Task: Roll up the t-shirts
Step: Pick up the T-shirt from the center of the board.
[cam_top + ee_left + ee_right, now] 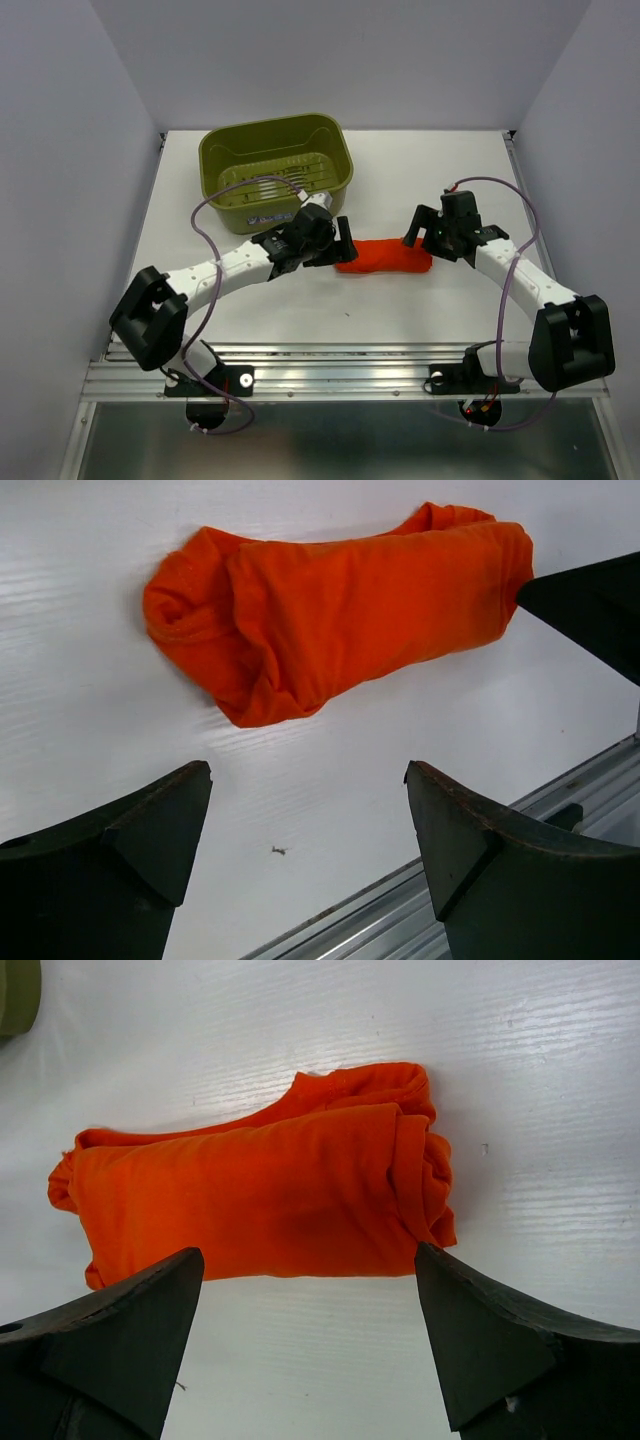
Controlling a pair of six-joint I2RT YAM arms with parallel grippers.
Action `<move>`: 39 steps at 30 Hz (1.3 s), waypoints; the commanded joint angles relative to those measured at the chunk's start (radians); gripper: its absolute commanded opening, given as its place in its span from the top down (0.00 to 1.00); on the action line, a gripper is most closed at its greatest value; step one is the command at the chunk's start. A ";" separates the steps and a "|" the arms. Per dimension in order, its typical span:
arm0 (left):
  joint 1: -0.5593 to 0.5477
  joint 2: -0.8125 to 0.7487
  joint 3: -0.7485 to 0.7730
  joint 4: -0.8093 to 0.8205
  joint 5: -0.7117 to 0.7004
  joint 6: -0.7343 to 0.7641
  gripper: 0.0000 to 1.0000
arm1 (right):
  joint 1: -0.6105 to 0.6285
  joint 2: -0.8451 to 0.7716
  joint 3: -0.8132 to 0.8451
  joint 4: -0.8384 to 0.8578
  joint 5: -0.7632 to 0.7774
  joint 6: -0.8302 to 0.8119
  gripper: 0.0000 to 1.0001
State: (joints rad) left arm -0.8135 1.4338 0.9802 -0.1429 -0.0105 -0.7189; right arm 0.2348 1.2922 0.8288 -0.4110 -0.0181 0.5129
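Lying on the white tabletop (440,170) midway between the two arms, the t-shirt (383,256) is already bundled into a short, fat roll, its long axis running left to right. It sits just in front of the olive-green basket (275,170) but apart from it.

The left claw (343,240) stands at the roll's left end and the right claw (415,228) at its right end. Both are released, jaws spread wide with nothing between them, and neither one can be seen pressing the cloth.

The shirt looks light, soft and wrinkly, so it should give under any pinch and sag if lifted by one end. The roll is loose: in the left wrist view a coiled end shows at one side, with a free flap lapping over the middle. That flap would probably unwind if dragged. The safer hold, I judge, is across the thick middle or at both ends together — squeezing through all the layers instead of catching a single edge.

The tabletop is smooth, painted white with a faint grain, so the cloth will likely slide easily. Plain pale walls close in the left, right and back, and a metal rail (330,372) runs along the near edge.
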 commanded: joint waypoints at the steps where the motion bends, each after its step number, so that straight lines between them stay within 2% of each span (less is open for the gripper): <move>1: 0.000 0.083 -0.020 0.121 0.058 -0.116 0.09 | -0.006 -0.013 0.015 0.032 0.009 -0.001 0.08; 5: 0.004 0.157 -0.005 0.181 0.024 -0.106 0.09 | -0.006 -0.025 0.004 0.031 0.006 -0.002 0.08; 8: 0.001 0.223 0.037 0.167 0.021 -0.082 0.09 | -0.006 -0.028 0.000 0.031 0.003 -0.002 0.08; 13: -0.007 0.267 0.066 0.146 -0.080 -0.053 0.09 | -0.006 -0.030 0.000 0.029 0.003 -0.005 0.08; 21: -0.033 0.344 0.123 0.109 -0.167 -0.014 0.10 | -0.006 -0.024 0.001 0.029 0.004 -0.007 0.08; 28: -0.046 0.433 0.170 0.112 -0.174 0.013 0.11 | -0.006 -0.021 -0.002 0.028 0.003 -0.005 0.08; 30: -0.046 0.444 0.169 0.135 -0.137 0.021 0.14 | -0.006 -0.021 -0.002 0.026 0.001 -0.007 0.08; 34: -0.046 0.430 0.123 0.249 -0.066 0.036 0.30 | -0.006 -0.022 -0.003 0.028 0.000 -0.007 0.08; 39: -0.050 0.344 0.091 0.234 -0.083 0.085 0.29 | -0.006 -0.033 0.001 0.020 0.006 -0.010 0.08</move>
State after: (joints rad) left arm -0.8558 1.8687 1.1046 0.0784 -0.0925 -0.6930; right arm 0.2348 1.2900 0.8268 -0.4114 -0.0185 0.5125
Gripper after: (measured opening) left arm 0.698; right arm 0.918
